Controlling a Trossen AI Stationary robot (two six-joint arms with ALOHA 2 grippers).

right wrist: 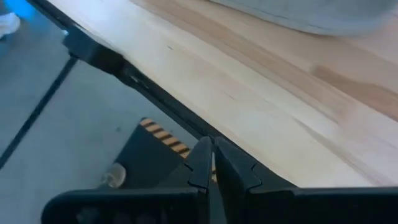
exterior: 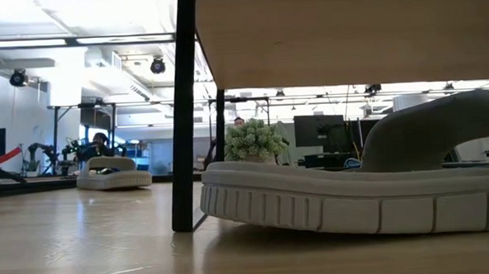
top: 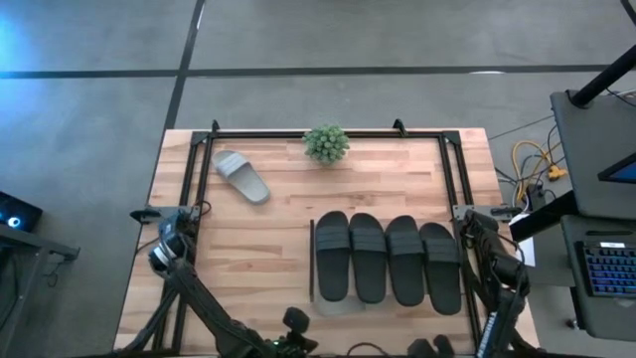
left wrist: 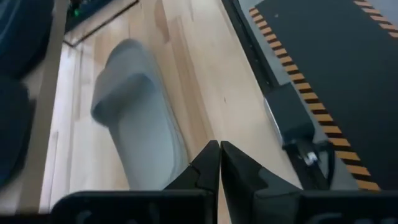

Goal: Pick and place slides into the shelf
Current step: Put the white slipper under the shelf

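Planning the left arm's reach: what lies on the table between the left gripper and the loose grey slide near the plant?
Only bare wood, as the high view shows: nothing sits between the left gripper and the grey slide.

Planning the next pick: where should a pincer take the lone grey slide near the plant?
Grip the grey slide from above across its wide strap, the raised part that fingers can close around. It lies flat and angled on the table, so turn the pincer to match.

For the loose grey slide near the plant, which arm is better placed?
Left, probably. The light grey rubber slide lies on the table's left half, nearer the left claw, and shows in its wrist view. The right claw waits beyond the black slides.
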